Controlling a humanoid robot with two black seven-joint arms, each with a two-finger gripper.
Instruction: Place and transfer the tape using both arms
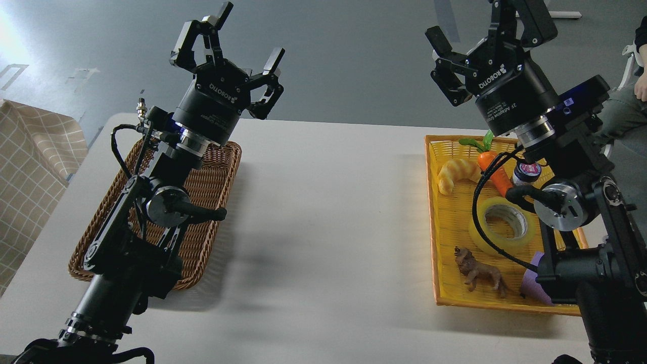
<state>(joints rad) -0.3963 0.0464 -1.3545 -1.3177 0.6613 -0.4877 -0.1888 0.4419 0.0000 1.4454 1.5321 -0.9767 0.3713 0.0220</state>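
The tape (500, 226), a translucent yellow roll with a grey-white core, lies flat in the yellow basket (435, 222) at the right, partly crossed by a black cable. My right gripper (485, 28) is raised high above the basket's far end, open and holding nothing. My left gripper (247, 33) is held up above the far end of the brown wicker basket (212, 187) on the left, fingers spread open and empty. Both grippers are well apart from the tape.
The yellow basket also holds a croissant toy (455, 174), a carrot toy (493, 172), a small jar (527, 173), a brown lion figure (480, 274) and a purple object (532, 285). A checked cloth (30, 167) lies at the left. A person (638, 60) sits at the far right.
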